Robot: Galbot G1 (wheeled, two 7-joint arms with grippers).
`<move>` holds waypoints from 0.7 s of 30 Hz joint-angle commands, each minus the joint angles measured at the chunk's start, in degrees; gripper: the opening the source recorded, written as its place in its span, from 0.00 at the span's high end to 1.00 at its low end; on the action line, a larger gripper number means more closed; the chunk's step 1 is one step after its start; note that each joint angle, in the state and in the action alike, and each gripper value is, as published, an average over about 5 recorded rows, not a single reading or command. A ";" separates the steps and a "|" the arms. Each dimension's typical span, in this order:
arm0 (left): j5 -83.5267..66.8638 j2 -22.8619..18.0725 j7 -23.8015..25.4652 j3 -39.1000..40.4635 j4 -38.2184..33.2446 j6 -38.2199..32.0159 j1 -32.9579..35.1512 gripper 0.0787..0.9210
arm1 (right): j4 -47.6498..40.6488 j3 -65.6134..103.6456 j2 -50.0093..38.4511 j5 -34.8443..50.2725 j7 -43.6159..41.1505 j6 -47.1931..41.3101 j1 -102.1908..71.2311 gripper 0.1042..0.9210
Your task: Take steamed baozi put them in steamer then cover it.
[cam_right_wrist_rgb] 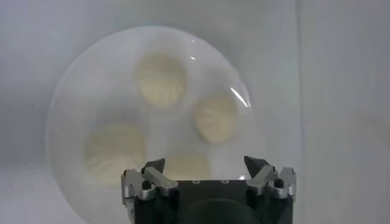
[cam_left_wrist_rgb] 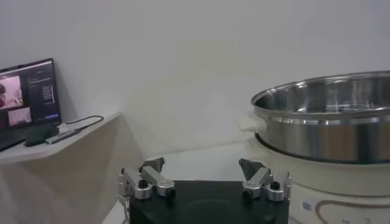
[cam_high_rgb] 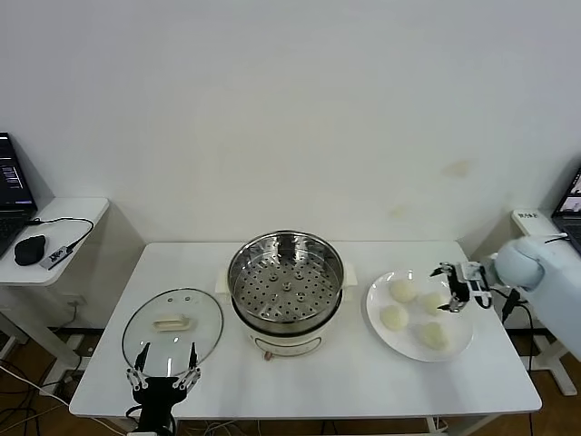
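Desk [cam_high_rgb: 227, 381], left to right: left gripper [cam_high_rgb: 163, 375] released, at the front edge beside glass lid [cam_high_rgb: 172, 325]; empty steamer [cam_high_rgb: 286, 277] centre; four steamed baozi [cam_high_rgb: 402, 291] on white plate [cam_high_rgb: 377, 318]; right gripper [cam_high_rgb: 454, 289] released, hovering over plate's right side.

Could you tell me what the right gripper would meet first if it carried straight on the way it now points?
Probably a steamed baozi: the open right gripper points down at the white plate, and that bun lies between its fingertips in the wrist view. Depth is unclear.
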 commanded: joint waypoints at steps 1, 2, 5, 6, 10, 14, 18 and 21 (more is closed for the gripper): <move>0.05 0.01 0.06 -0.27 0.08 0.08 -0.09 0.12 | -14.65 -8.56 10.79 -1.74 -3.61 2.72 9.70 0.12; 0.05 0.04 0.17 -0.41 0.11 0.12 -0.14 0.12 | -15.69 -8.40 11.46 -2.22 -3.87 2.96 9.80 0.12; 0.04 0.12 0.51 -0.74 0.29 0.25 -0.27 0.12 | -18.09 -7.75 13.17 -3.43 -4.48 3.34 9.54 0.12; 0.03 0.15 0.59 -0.81 0.36 0.29 -0.31 0.12 | -18.64 -7.51 13.60 -3.80 -4.64 3.37 9.26 0.12; 0.01 0.22 0.81 -0.93 0.55 0.41 -0.42 0.12 | -19.43 -7.00 14.49 -4.65 -5.02 3.04 7.94 0.12; -0.05 0.32 0.99 -1.09 0.68 0.57 -0.53 0.12 | -19.34 -6.99 14.84 -4.28 -4.73 2.43 7.15 0.12; -0.06 0.40 1.09 -1.15 0.91 0.62 -0.75 0.12 | -19.79 -6.96 15.49 -4.30 -4.44 1.92 6.74 0.12; -0.05 0.42 1.19 -1.11 0.99 0.69 -0.92 0.12 | -20.22 -6.83 15.93 -4.63 -4.17 1.67 6.15 0.12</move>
